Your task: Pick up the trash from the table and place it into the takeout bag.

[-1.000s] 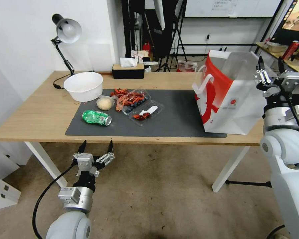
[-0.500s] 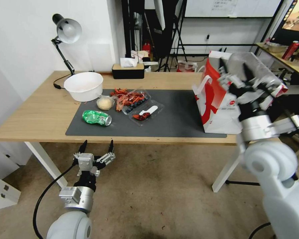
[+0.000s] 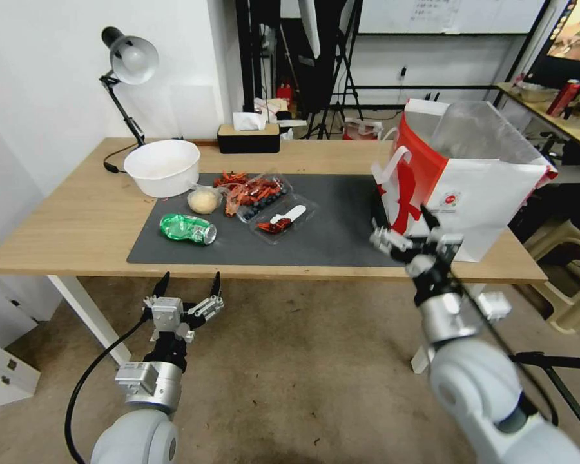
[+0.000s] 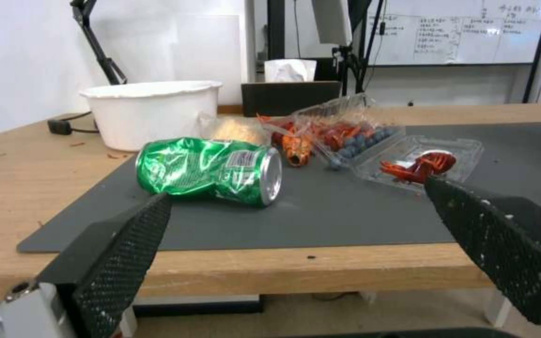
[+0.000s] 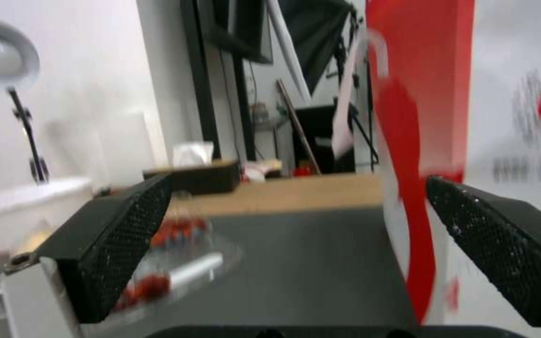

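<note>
- The left end effector (image 3: 187, 291) hovers in front of the table's (image 3: 64, 225) near edge, jaws spread and empty.
- The right end effector (image 3: 406, 237) hovers at the near edge beside the takeout bag (image 3: 477, 193), jaws wide open, holding nothing.
- On the dark mat (image 3: 341, 232) lies the crushed green can (image 3: 188, 228), with the small tub of beige food (image 3: 203, 200) just behind.
- Clear trays of red scraps (image 3: 264, 200) sit alongside.
- The white bowl (image 3: 162, 167) stands farthest back.
</note>
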You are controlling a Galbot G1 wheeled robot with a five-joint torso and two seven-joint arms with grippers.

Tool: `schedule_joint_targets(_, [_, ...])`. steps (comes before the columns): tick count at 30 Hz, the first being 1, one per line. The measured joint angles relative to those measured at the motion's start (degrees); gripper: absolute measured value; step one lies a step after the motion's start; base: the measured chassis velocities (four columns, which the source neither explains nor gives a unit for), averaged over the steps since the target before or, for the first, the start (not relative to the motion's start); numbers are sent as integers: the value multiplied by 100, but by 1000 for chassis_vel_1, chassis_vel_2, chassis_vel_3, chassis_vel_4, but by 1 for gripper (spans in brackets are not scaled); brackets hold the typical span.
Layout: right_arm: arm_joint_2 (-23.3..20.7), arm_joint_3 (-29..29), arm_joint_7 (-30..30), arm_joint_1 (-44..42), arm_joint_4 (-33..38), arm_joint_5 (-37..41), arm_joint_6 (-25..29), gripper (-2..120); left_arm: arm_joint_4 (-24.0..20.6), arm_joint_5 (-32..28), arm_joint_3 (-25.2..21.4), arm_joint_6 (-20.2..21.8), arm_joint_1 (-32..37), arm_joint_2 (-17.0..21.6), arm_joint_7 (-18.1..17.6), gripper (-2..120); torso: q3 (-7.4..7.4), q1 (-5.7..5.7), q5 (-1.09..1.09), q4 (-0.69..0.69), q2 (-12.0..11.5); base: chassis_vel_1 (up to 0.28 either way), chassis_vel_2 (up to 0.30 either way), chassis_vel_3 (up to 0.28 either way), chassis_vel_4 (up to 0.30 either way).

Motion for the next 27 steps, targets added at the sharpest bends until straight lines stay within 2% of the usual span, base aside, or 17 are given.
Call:
schedule_joint_targets(10, [219, -43, 98, -714, -420, -459, 527, 100, 28, -10, 6, -2, -34, 14, -1, 100, 0, -1, 0, -1, 1, 0, 0, 0, 0])
schedule_joint_targets(22, [303, -16, 116, -737, -457, -521, 559, 100, 71, -69, 3, -2, -121, 68, -18, 100, 0, -1, 1, 0, 1, 0, 0, 0, 0])
schedule_joint_targets(27, [312, 18, 119, -732, -462, -536, 561, 100, 174, -168, 73, -34, -316, 125, -154, 100, 0, -1, 0, 0, 1, 0, 0, 0, 0])
